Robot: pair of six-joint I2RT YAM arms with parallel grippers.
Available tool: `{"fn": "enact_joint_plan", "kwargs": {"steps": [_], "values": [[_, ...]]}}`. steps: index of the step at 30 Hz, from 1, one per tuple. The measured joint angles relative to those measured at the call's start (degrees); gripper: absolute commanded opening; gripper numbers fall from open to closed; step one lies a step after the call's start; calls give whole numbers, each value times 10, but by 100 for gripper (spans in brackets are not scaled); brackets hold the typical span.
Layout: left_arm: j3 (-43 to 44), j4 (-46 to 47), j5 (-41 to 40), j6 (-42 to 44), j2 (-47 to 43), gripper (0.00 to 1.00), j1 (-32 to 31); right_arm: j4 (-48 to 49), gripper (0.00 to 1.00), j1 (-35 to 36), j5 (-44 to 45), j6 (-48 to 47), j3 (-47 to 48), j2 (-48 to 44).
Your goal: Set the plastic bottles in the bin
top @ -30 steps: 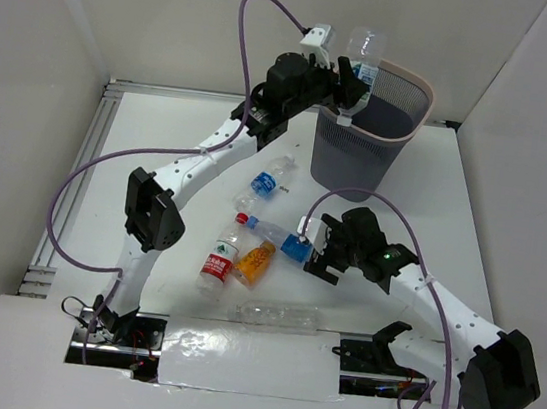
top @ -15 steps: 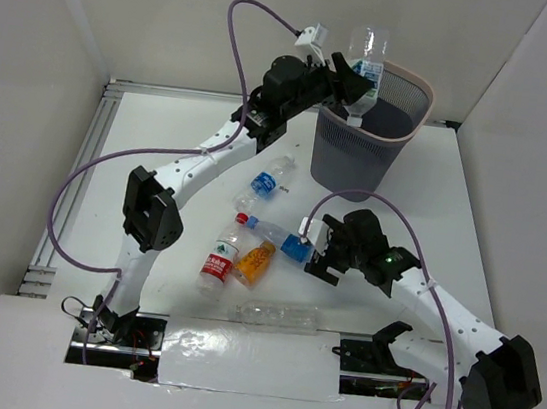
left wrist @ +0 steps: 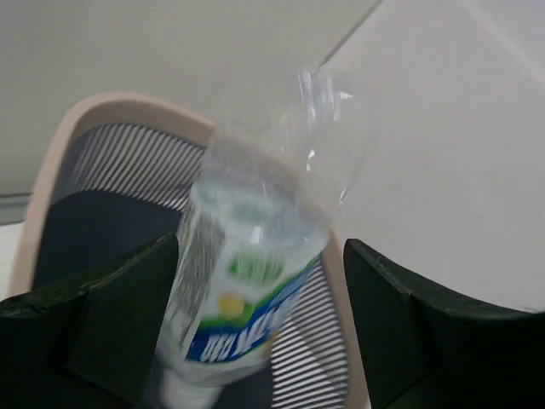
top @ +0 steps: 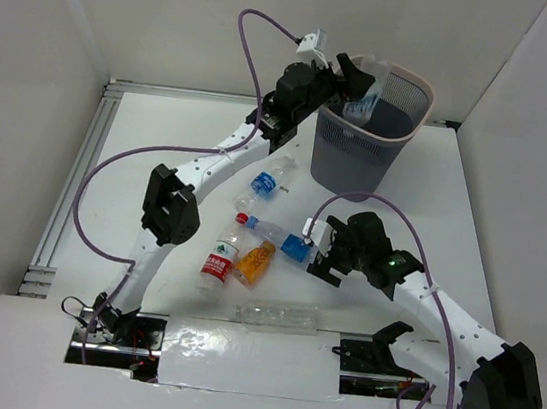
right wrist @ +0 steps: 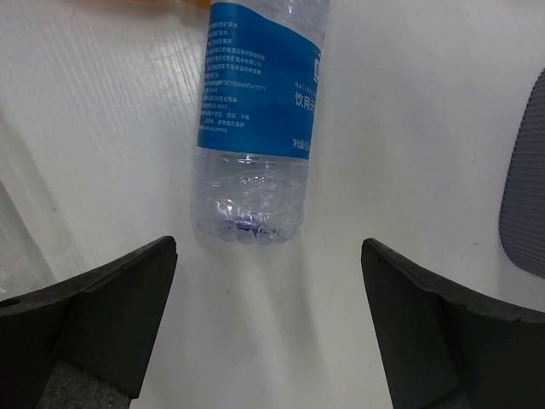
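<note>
Since a second ago the left arm has swung further toward the bin, and the green-labelled bottle that stood upright over the rim now leans, its cap end down toward the basket's mouth. The left gripper sits at the rim's 9 o'clock edge. In the wrist view its jaws are spread wide with this bottle between them, motion-blurred, and a sliver of gap shows on the right side. We cannot tell whether the left finger touches it.

The right arm has hardly shifted. The right gripper hangs low over the table with its jaws well apart, gripping nothing. The blue-labelled bottle lies flat at its 9 o'clock, base toward the fingers and not between them.

From above, the bin stands at 1 o'clock from the middle of the table. Another blue-labelled bottle lies at the bin's 7 o'clock. The red-labelled bottle and the orange bottle lie side by side at 9 o'clock from the right gripper. The label-free bottle lies crosswise at 6 o'clock from those two.
</note>
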Motion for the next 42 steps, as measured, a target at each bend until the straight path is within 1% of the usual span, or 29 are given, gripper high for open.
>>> {"fn": "enact_joint_plan", "kwargs": {"steps": [1, 2, 10, 12, 14, 16, 18, 20, 24, 28, 30, 32, 35, 37, 39, 40, 42], "values": [[0, -4, -6, 1, 7, 100, 0, 0, 96, -1, 0, 0, 0, 0], [1, 0, -11, 12, 14, 100, 0, 0, 96, -3, 0, 0, 0, 0], [31, -19, -17, 26, 20, 100, 0, 6, 96, -9, -3, 11, 0, 0], [31, -22, -11, 40, 18, 100, 0, 11, 99, -9, -8, 11, 0, 0], [8, -30, -5, 59, -3, 100, 0, 20, 99, -9, -15, 9, 0, 3], [-53, -38, 1, 87, -55, 100, -1, 33, 99, -9, -21, 5, 0, 13], [-153, -57, 4, 119, -142, 100, -3, 45, 99, -9, -26, -2, 0, 27], [-247, -70, 2, 152, -244, 100, -6, 57, 99, -9, -32, -8, 0, 44], [-456, -94, -23, 205, -480, 100, -12, 69, 99, -7, -35, -17, 5, 75], [-629, -136, -59, 219, -649, 100, -14, 80, 99, 3, -37, -20, 20, 110], [-707, -171, -77, 215, -699, 100, -14, 92, 99, 11, -36, -20, 24, 131], [-769, -212, -87, 202, -727, 100, -13, 105, 99, 15, -35, -19, 25, 156], [-843, -280, -95, 178, -739, 100, -13, 120, 99, 15, -31, -18, 26, 199], [-869, -321, -97, 162, -745, 100, -13, 126, 99, 16, -30, -17, 30, 233], [-878, -348, -101, 153, -752, 100, -13, 131, 91, 15, -35, -13, 33, 257], [-882, -359, -103, 143, -759, 100, -13, 134, 77, 15, -36, -11, 39, 265], [-885, -361, -104, 140, -763, 100, -13, 137, 60, 14, -37, -10, 48, 276]]}}
